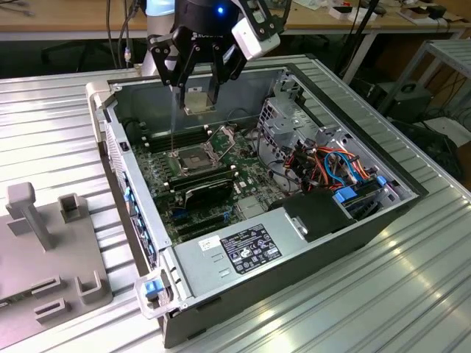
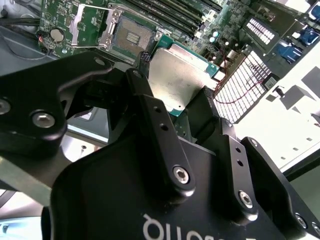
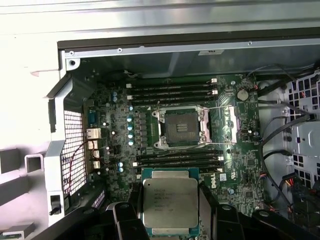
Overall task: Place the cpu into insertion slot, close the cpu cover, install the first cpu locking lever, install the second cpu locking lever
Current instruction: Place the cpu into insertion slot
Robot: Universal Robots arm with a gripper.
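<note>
Jaws of the gripper [image 3: 170,199] tight against opposite edges of the cpu [image 3: 170,206], above the insertion slot [image 3: 181,127].

Black pincer [image 2: 176,75], silver screws [image 2: 181,174], blue light [image 1: 218,10]

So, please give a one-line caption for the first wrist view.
Claw holding the cpu clear of the empty slot, with the cover open.

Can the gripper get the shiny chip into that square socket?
Probably yes: the insertion slot lies bare, the cpu cover stands open, and nothing blocks the cpu held in the gripper.
</note>
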